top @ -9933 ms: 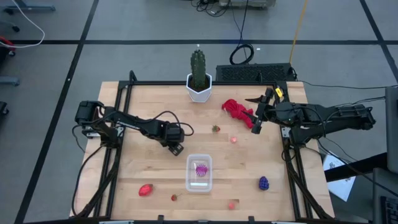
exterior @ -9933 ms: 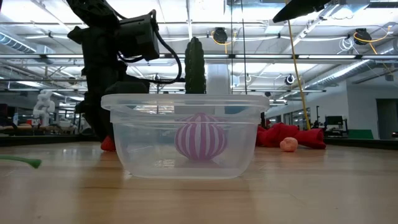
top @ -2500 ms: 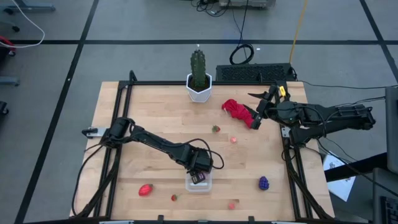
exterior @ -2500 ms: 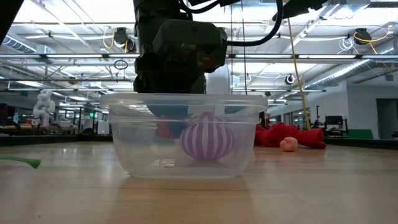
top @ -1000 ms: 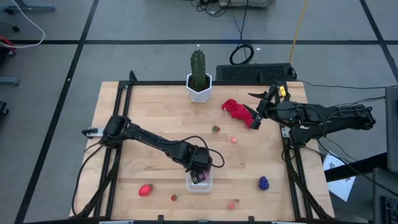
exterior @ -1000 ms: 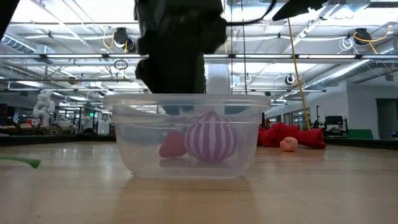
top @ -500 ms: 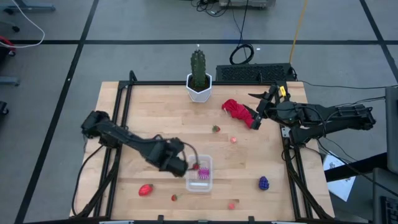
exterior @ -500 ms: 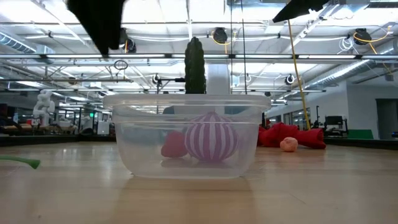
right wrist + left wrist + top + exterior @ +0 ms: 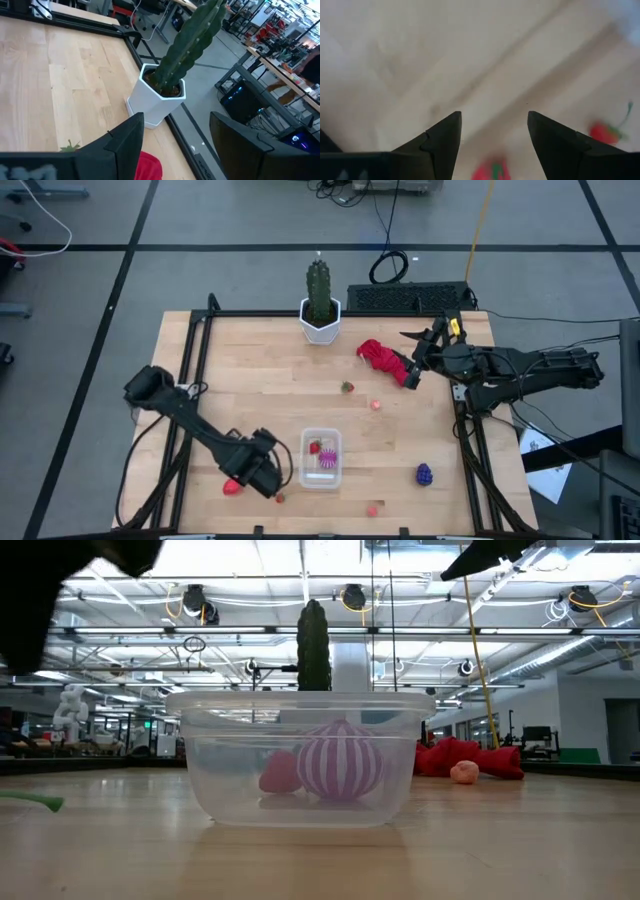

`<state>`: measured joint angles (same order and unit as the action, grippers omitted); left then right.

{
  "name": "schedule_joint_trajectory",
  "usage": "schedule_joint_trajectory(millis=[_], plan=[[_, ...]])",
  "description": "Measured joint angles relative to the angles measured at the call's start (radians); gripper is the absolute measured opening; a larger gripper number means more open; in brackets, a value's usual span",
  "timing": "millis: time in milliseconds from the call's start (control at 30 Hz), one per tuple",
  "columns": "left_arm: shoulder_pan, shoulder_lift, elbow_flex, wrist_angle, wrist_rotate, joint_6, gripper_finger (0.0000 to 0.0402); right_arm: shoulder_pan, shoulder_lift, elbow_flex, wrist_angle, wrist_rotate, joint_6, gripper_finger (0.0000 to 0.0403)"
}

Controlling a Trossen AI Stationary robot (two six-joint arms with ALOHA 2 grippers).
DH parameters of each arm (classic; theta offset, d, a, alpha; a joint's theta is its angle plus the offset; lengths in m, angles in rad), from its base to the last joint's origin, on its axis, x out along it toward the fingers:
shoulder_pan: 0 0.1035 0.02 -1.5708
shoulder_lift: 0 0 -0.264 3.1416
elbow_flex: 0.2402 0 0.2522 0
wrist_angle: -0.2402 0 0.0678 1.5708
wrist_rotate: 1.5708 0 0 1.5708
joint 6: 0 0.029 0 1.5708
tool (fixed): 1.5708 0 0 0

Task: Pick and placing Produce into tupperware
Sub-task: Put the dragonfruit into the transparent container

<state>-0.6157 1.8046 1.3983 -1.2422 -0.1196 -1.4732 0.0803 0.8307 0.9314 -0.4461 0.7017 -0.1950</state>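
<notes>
The clear tupperware sits near the table's near edge and holds a red strawberry and a magenta striped round piece, which also show in the low view as the strawberry and the round piece. My left gripper hovers open to the left of the tupperware, over a larger strawberry, touching nothing. In the left wrist view the open gripper frames that strawberry. My right gripper waits open beside the red cloth.
Loose on the wood lie a tiny red piece, a pink piece, the purple grape bunch, a small strawberry and another pink piece. The cactus in its white pot stands at the far edge.
My left gripper has drawn away from above the tupperware, going up and toward the table's left and near edge, and now hangs over the larger strawberry. The strawberry and the magenta piece have stayed in the tupperware.
</notes>
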Motion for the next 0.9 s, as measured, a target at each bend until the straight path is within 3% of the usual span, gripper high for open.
schedule_joint_trajectory(millis=[200, 900], plan=[[-0.08, 0.0, -0.002, 0.014, 0.086, -0.123, 0.0235, 0.0, 0.0, 0.0, 0.0, 0.0, 0.0, 0.0219], [-0.247, 0.0, -0.002, 0.014, 0.117, -0.003, 0.0235, 0.0, 0.0, 0.0, 0.053, 0.0, 0.031, 0.0219]])
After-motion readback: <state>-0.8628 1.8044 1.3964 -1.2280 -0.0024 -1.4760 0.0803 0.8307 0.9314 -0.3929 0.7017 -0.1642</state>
